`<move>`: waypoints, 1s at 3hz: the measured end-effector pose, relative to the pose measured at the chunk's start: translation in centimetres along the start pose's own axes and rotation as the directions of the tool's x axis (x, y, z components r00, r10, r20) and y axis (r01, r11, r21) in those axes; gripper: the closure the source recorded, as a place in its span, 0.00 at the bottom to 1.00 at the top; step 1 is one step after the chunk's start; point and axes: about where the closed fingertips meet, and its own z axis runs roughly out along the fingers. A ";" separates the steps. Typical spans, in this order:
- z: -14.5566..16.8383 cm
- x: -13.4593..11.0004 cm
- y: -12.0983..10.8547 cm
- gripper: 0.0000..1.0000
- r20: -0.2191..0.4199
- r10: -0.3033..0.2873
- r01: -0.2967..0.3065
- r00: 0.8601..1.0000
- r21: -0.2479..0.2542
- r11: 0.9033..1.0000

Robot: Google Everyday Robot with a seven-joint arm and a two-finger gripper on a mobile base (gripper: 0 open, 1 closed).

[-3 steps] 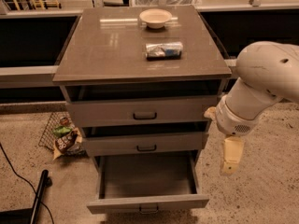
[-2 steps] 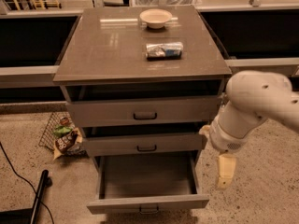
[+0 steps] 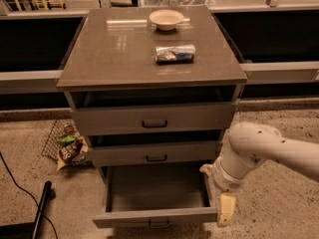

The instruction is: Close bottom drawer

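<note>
Here, we see the grey cabinet (image 3: pixel 149 63) in the middle of the view, and its bottom drawer (image 3: pixel 154 217) stands pulled far out toward 6 o'clock, so that we look into its inside from above. Its thin front panel with the small dark handle lies close to the lower edge of the view. The gripper (image 3: pixel 225 209) hangs at about 4 o'clock from the centre, pointing down, just beside the right front corner of the bottom drawer. We cannot tell if it touches the drawer, but it is spread wide open. The white arm (image 3: pixel 264 146) comes in from the 3 o'clock edge and bends down beside the right end of the middle drawer (image 3: pixel 154 154). The middle drawer and the top drawer (image 3: pixel 154 118) each stand out a little, with a dark gap above them. On the cabinet top a pale bowl (image 3: pixel 166 19) sits at 12 o'clock, and a can (image 3: pixel 174 53) lies on its side at 6 o'clock from the bowl, apart from it. On the floor, at 9 o'clock from the drawers, a wire basket (image 3: pixel 60 141) holds coloured packets. A black cable (image 3: pixel 20 188) runs at 7 o'clock.
</note>
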 end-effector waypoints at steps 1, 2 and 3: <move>5.3 1.0 0.2 0.00 0.057 0.011 -0.006 0.998 -0.085 0.996; 5.4 1.0 0.2 0.00 0.057 0.011 -0.006 0.998 -0.086 0.996; 9.0 1.8 -0.5 0.00 0.082 -0.009 0.019 0.997 -0.128 0.992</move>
